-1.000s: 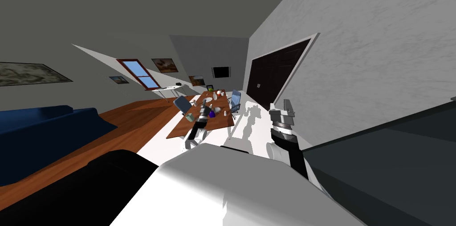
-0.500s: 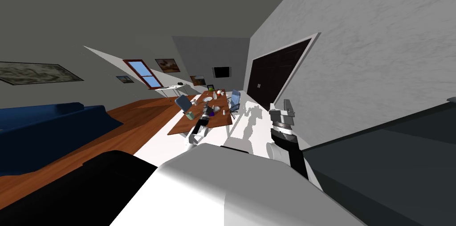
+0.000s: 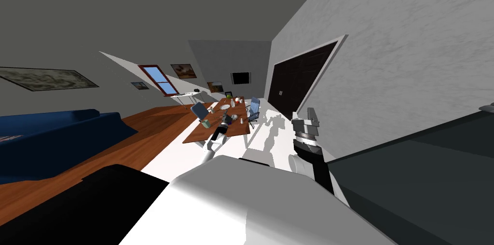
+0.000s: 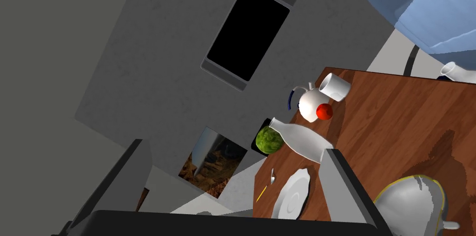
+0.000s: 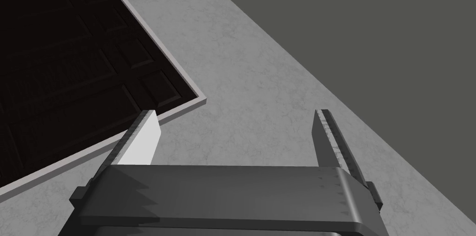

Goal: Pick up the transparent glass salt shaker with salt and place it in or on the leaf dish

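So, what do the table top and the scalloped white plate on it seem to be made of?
The table top looks like wood: reddish brown, with visible grain streaks and a slight sheen. The scalloped plate is plain white and smooth with a wavy rim, perhaps glazed ceramic, but the look leaves that open.

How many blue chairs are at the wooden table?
2. The left chair stands at the left side of the table, the right chair at its right side. Others could be hidden behind the tabletop.
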Tool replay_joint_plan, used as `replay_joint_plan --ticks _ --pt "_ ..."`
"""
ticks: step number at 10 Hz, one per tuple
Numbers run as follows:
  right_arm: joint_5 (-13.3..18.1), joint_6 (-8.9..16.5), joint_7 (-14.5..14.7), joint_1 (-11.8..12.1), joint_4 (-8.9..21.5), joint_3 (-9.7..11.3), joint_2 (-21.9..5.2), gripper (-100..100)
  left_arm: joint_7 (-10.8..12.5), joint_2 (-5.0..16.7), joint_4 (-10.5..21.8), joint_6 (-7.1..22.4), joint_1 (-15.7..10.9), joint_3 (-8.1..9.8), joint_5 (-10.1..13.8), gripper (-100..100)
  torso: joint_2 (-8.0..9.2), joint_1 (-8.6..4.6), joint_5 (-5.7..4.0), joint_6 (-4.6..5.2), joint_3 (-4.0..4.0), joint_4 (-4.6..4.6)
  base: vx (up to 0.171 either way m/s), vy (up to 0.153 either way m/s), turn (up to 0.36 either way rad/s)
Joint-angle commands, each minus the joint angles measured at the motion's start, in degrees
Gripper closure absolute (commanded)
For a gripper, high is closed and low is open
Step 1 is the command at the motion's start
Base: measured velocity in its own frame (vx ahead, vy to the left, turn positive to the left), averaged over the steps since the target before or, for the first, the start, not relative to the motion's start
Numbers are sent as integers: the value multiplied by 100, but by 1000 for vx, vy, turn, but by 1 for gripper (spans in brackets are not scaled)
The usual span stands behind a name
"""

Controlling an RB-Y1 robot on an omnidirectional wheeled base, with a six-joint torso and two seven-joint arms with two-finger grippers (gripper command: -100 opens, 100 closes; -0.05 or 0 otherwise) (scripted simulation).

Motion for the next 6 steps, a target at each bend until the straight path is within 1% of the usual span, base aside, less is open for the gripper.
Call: replay_joint_plan --ticks 1,2,3,4,5,6 --pt "0 0 0 0 0 0 0 0 11 -23 171 -26 -31 -25 -1 -100 0 0 0 0 0 0 -8 -32 0" --pt "0 0 0 0 0 0 0 0 211 35 421 160 -233 -42 121 -100 -5 12 3 0 -3 -1 -19 -53 47" --pt "0 0 0 0 0 0 0 0 211 35 470 160 -233 -42 121 -100 -4 8 2 -1 -3 -1 -20 -63 27" --pt "0 0 0 0 0 0 0 0 412 90 659 345 -433 -61 245 -100 -3 5 1 -1 -2 -1 -26 -96 36" --pt "0 0 0 0 0 0 0 0 412 90 771 345 -433 -61 245 -100 -3 -7 -1 0 -2 -1 -17 -70 27" --pt "0 0 0 0 0 0 0 0 613 141 929 529 -630 -84 370 -100 -4 1 -1 -1 -2 -1 -18 -70 39"
